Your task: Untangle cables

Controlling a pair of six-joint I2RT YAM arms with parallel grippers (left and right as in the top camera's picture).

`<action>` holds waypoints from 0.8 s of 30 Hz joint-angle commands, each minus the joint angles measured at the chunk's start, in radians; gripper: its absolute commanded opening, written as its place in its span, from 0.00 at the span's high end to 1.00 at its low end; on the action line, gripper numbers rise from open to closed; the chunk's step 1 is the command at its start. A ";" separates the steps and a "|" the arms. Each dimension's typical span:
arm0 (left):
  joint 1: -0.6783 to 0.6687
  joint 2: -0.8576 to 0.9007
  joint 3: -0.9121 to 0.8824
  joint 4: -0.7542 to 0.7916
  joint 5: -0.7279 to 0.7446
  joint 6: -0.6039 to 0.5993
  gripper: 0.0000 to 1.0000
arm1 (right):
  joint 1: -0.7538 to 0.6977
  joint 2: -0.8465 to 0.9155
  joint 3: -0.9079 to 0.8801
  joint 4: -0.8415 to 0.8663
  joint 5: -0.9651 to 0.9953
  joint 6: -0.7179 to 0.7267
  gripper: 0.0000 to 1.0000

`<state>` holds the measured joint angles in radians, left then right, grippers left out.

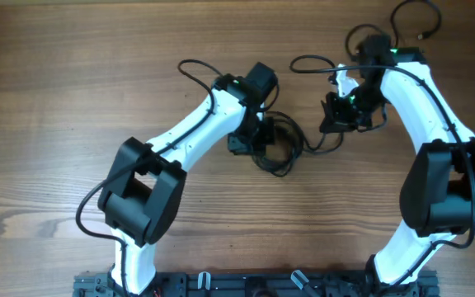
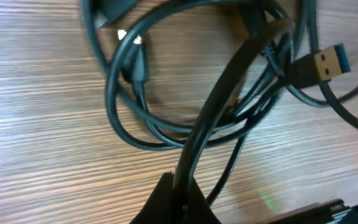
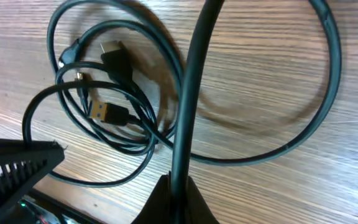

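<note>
My left gripper (image 2: pixel 178 198) is pinched tight on 1 black strand of the cables (image 2: pixel 216 99), which rises straight ahead from its fingertips. The rest of the coil lies just beyond on the wooden table (image 2: pixel 36 124), with a blue-tongued USB plug (image 2: pixel 327 65) ahead to the right. My right gripper (image 3: pixel 176 198) is likewise clamped on 1 strand, the loops lying ahead and to its left.
</note>
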<state>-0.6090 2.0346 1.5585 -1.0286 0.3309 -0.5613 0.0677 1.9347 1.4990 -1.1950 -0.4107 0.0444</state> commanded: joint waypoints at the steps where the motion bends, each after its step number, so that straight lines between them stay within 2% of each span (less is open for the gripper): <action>1: 0.058 0.010 -0.002 -0.068 -0.047 -0.001 0.96 | 0.033 -0.011 0.027 0.005 -0.086 0.064 0.96; 4: 0.119 0.010 -0.002 -0.153 -0.166 -0.105 0.96 | 0.033 -0.127 0.078 0.006 -0.134 0.098 0.96; 9: 0.218 0.010 -0.002 -0.200 -0.192 -0.106 0.96 | 0.033 -0.390 0.121 0.032 -0.118 0.160 0.96; 15: 0.307 0.010 -0.002 -0.264 -0.262 -0.106 0.96 | 0.033 -0.672 0.121 0.200 0.188 0.413 0.96; 19: 0.325 0.010 -0.002 -0.270 -0.261 -0.099 0.95 | 0.033 -0.744 0.121 0.252 0.168 0.430 0.96; 21: 0.316 0.010 -0.002 -0.269 -0.262 -0.098 0.87 | 0.033 -0.740 0.121 0.260 0.152 0.452 0.96; 24: 0.315 0.010 -0.002 -0.267 -0.262 -0.098 0.89 | 0.033 -0.741 0.121 0.313 0.218 0.525 0.96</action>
<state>-0.2901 2.0346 1.5585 -1.2953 0.0902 -0.6525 0.1013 1.1961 1.5997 -0.9241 -0.2600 0.4923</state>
